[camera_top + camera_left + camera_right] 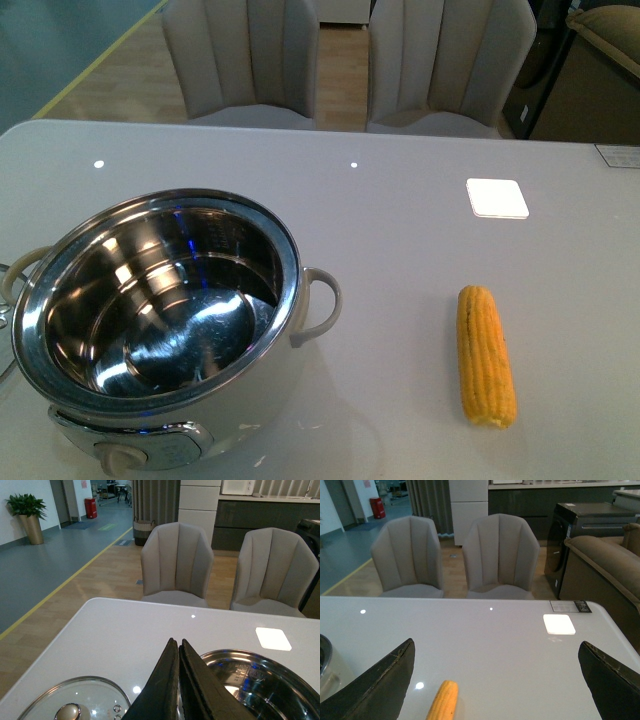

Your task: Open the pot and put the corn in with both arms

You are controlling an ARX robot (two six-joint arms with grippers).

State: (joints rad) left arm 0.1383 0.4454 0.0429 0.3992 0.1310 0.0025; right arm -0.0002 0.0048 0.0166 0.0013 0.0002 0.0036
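Left gripper (178,641) hangs above the table (400,230), its jaws pressed flat together with nothing between them. Its fingertips show against bare table just left of the rim of the pot (260,680), and the glass lid (75,700) lies flat on the table just beside it. Right gripper (496,644) hovers with its jaws spread wide and empty. The corn (443,700) lies on the table below the gap, nearer one finger. In the front view the corn (485,355) rests well apart from the open pot (270,390), to its right.
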